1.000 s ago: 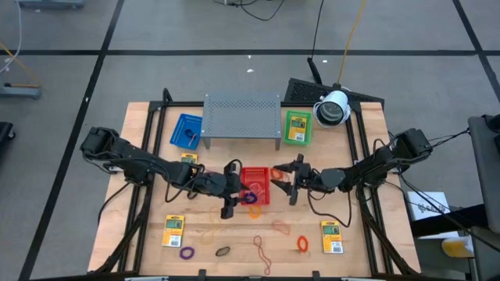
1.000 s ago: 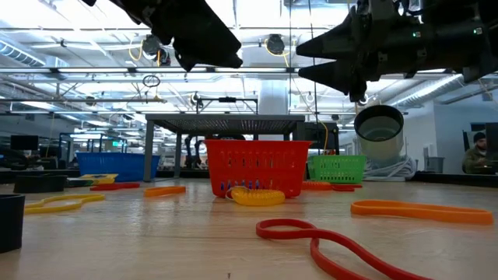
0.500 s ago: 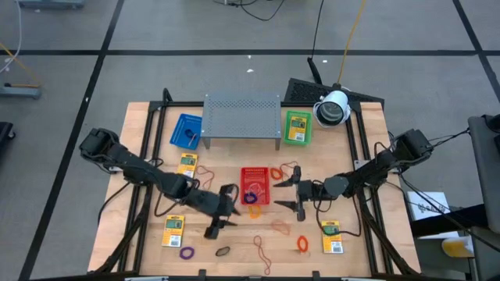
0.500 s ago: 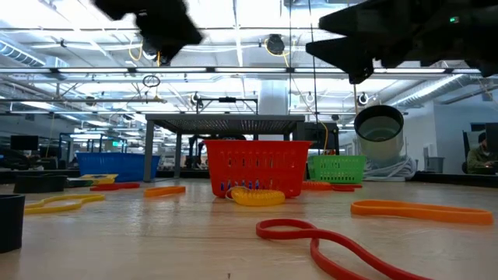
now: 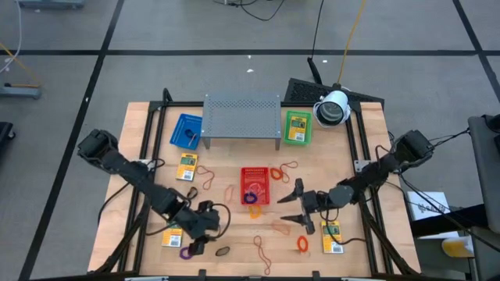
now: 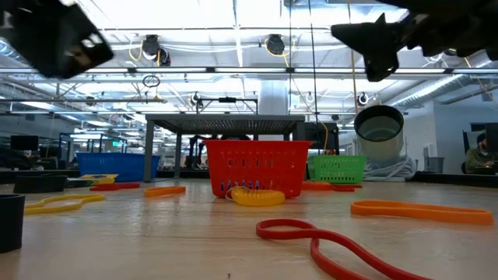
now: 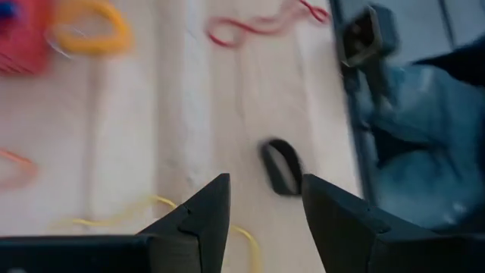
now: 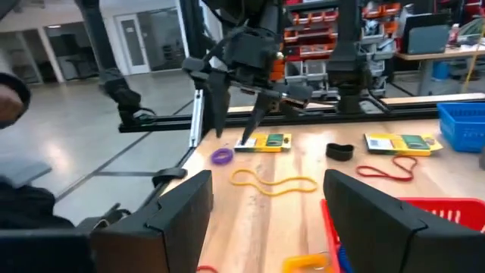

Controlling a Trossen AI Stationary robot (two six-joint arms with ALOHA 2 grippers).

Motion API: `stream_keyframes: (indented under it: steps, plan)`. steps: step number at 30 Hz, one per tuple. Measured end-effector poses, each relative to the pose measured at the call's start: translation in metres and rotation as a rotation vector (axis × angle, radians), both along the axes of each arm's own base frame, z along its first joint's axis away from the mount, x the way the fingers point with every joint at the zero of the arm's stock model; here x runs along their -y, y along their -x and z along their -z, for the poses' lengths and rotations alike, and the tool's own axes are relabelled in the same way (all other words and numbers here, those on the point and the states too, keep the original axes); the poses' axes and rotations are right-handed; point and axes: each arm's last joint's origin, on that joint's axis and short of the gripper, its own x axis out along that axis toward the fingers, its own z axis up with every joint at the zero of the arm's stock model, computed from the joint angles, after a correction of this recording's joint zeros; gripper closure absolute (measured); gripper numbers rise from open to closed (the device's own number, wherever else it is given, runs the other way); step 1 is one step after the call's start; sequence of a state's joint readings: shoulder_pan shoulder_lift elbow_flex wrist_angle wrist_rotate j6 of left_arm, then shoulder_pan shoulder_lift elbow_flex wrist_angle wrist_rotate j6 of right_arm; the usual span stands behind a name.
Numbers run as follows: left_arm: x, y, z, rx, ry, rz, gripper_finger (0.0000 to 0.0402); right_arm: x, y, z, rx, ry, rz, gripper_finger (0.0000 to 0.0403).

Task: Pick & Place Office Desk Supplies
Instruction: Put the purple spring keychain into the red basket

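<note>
Rubber bands lie flat on the wooden table: a purple one [image 5: 186, 252], a black one [image 5: 223, 251], a tan one [image 5: 262, 254], an orange one [image 5: 303, 243]. Yellow-and-green packets lie at the near left [image 5: 173, 232], the near right [image 5: 332, 236] and farther back on the left [image 5: 187, 165]. My left gripper [image 5: 197, 243] hangs open above the table between the near-left packet and the black band [image 7: 280, 165], pointing steeply down. My right gripper [image 5: 291, 207] stands open and level, to the right of the red basket [image 5: 255, 186]. Neither holds anything.
A grey perforated rack [image 5: 242, 117] stands at the back, between a blue basket [image 5: 186, 129] and a green basket [image 5: 296, 127]. A white round camera [image 5: 332, 108] sits at the back right. More bands lie around the red basket. Bands lie between the two grippers.
My left gripper has swung from beside the red basket toward the table's near left, over to the near-left packet and purple band, and has tipped to point more steeply down. My right gripper has swung toward the near edge, turning as it went, and stays open.
</note>
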State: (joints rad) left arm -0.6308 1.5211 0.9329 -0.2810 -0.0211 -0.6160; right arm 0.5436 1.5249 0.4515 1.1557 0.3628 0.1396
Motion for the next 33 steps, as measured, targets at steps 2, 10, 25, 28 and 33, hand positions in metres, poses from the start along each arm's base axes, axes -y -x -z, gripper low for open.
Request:
stream_keyframes:
  steps: [2,10,25,28,33]
  plan:
    - [0.004,0.003,0.000,-0.015,0.022,0.008,0.0231,-0.001,0.001,0.000,0.001,0.010,0.026,0.0156]
    - [0.024,0.020,0.000,-0.095,0.115,0.077,0.0231,-0.001,0.001,0.001,-0.005,0.016,0.047,0.0156]
    - [0.047,0.067,0.011,-0.281,0.036,-0.103,0.0231,0.001,0.001,0.005,-0.044,0.014,0.079,0.0156]
    - [0.051,0.070,0.013,-0.293,0.040,-0.119,0.0231,0.001,0.001,0.005,-0.044,0.014,0.079,0.0156]
    - [0.060,0.069,0.032,-0.360,0.024,-0.106,0.0231,0.001,0.001,0.005,-0.044,0.014,0.079,0.0156]
